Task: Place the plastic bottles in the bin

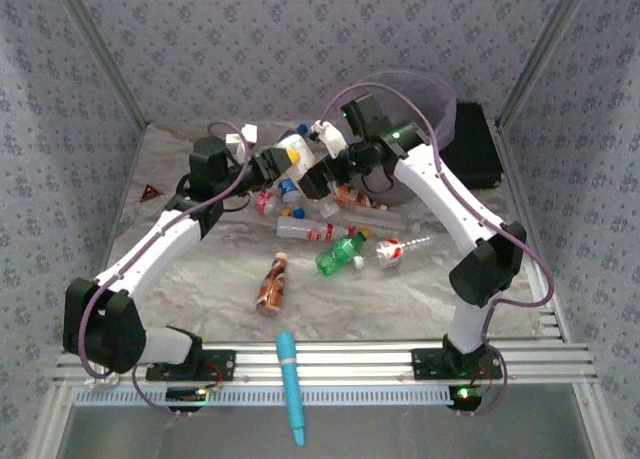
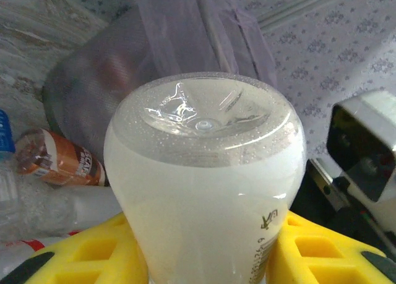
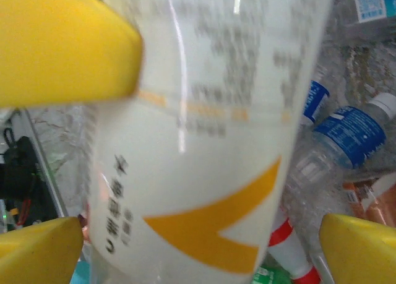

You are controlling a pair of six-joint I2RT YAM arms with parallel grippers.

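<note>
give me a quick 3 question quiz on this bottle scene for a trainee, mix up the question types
1. True or false: the left gripper is closed on the white bottle.
2. Fill in the blank: the right gripper has its jaws ____.
3. Where is the green bottle? A) held by the left gripper B) lying on the table C) held by the right gripper

Key: 1 true; 2 open; 3 B
</note>
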